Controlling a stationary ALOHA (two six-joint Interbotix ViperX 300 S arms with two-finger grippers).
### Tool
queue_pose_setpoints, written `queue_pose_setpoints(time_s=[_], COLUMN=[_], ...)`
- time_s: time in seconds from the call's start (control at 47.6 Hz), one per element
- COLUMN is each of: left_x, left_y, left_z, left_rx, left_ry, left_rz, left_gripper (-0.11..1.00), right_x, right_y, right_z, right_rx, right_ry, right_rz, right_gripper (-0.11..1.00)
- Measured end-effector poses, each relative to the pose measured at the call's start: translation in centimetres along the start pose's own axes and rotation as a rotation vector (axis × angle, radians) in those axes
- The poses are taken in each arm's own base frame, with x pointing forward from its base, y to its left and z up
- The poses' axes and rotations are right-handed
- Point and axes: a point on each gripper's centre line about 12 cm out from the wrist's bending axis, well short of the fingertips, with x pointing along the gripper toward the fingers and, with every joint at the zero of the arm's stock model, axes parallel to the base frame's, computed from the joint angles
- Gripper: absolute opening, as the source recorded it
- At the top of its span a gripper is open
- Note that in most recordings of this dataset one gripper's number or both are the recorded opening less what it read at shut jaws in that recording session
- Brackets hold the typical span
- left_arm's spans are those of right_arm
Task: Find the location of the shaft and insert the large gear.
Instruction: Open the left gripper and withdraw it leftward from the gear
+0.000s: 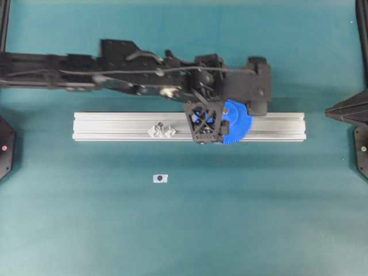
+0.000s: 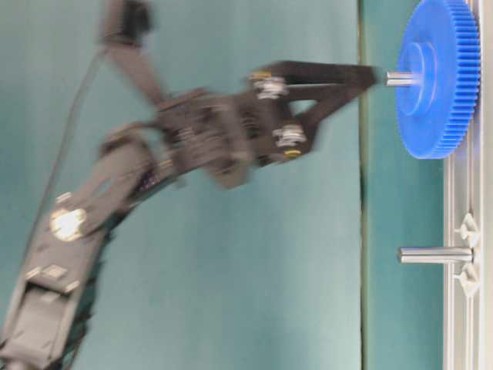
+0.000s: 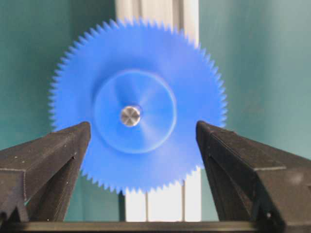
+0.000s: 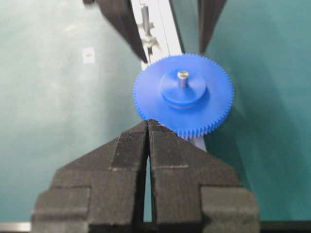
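The large gear [image 3: 138, 109], a bright blue toothed disc, lies flat on the aluminium rail [image 1: 115, 123], with the metal shaft [image 3: 130, 116] poking up through its centre hole. The table-level view shows the gear [image 2: 435, 77] against the rail and the shaft end [image 2: 402, 78] standing out of the hub. My left gripper [image 3: 143, 127] is open, directly above the gear, with its fingertips [image 2: 370, 75] just clear of the shaft end and nothing between them. My right gripper [image 4: 148, 122] is shut and empty at the right of the table [image 1: 339, 112], pointing at the gear [image 4: 183, 94].
A second upright pin [image 2: 435, 254] stands on a clear faceted bracket [image 1: 163, 130] further left along the rail. A small white tag with a dark dot [image 1: 160, 178] lies on the teal mat in front of the rail. The left arm [image 1: 115, 75] stretches along behind the rail.
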Motion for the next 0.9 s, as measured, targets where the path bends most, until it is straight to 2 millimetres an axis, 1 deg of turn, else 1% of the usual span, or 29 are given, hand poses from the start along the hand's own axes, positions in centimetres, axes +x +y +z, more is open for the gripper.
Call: queue_pose_setpoints(time_s=[0.231,0.399,0.504,0.651,0.903], left_x=[-3.0,-5.9,-7.3,-9.3,-11.5], left_y=[0.0,0.1,0.1,-0.3,-1.7], left_z=[-0.4,0.0,-0.4,-1.1,-3.1], left_rx=[-0.049,-0.096,-0.119,-0.124,-0.104], left_ry=[-0.036,-0.150,-0.208,-0.245,-0.256], left_rz=[0.005,0.015,0.017,0.015,-0.005], left_gripper=[0.89,0.89,0.89,0.89,0.89], right_x=[0.0,0.0,0.0,-0.2,-0.2], right_y=[0.0,0.0,0.0,0.0,0.0], right_z=[0.0,0.0,0.0,0.1,-0.3], right_rx=[0.000,0.000,0.000,0.000,0.007], right_ry=[0.000,0.000,-0.002,-0.009,-0.008], right_rz=[0.000,0.000,0.000,0.001,0.002], right_gripper=[0.03,0.03,0.03,0.03,0.03])
